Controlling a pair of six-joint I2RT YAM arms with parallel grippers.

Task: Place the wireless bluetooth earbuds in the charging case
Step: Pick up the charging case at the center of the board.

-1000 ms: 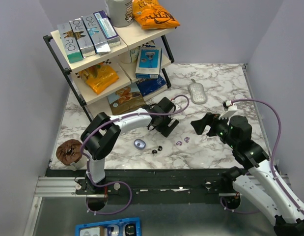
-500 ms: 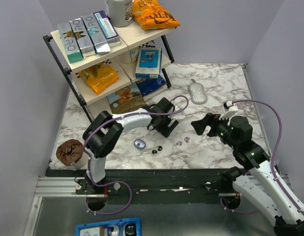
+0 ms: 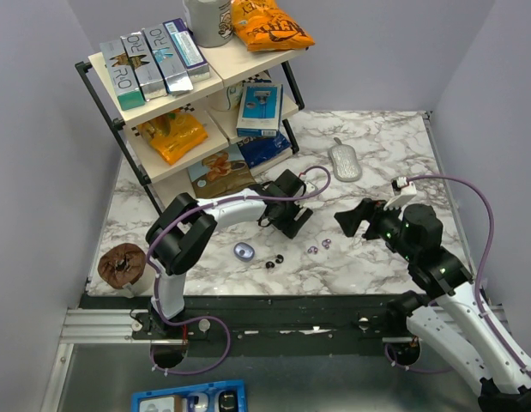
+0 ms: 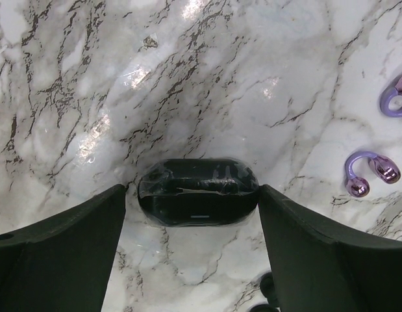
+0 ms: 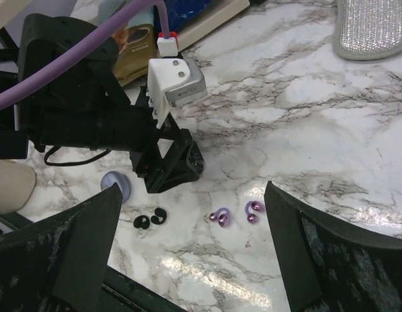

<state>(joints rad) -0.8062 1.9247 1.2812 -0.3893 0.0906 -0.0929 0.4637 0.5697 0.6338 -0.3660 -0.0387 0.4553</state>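
The lavender charging case (image 3: pixel 244 251) lies shut on the marble, also visible in the right wrist view (image 5: pixel 116 185). Two black earbuds (image 3: pixel 274 261) (image 5: pixel 150 219) rest just right of it. Two purple earbuds (image 3: pixel 319 247) (image 5: pixel 236 214) lie farther right, and one (image 4: pixel 373 172) shows beside my left fingers. My left gripper (image 3: pixel 291 225) (image 4: pixel 193 188) is low over the marble, open, its jaws straddling a glossy black oval object (image 4: pixel 198 192) and close to both its ends. My right gripper (image 3: pixel 346 219) (image 5: pixel 193 188) hovers open, right of the purple earbuds, holding nothing.
A three-tier shelf rack (image 3: pixel 196 86) with boxes and snack bags fills the back left. A silver mesh pouch (image 3: pixel 345 160) lies at the back centre. A brown round object (image 3: pixel 121 264) sits at the front left edge.
My left jaws have narrowed slightly around the black oval object. Both arms have barely moved.
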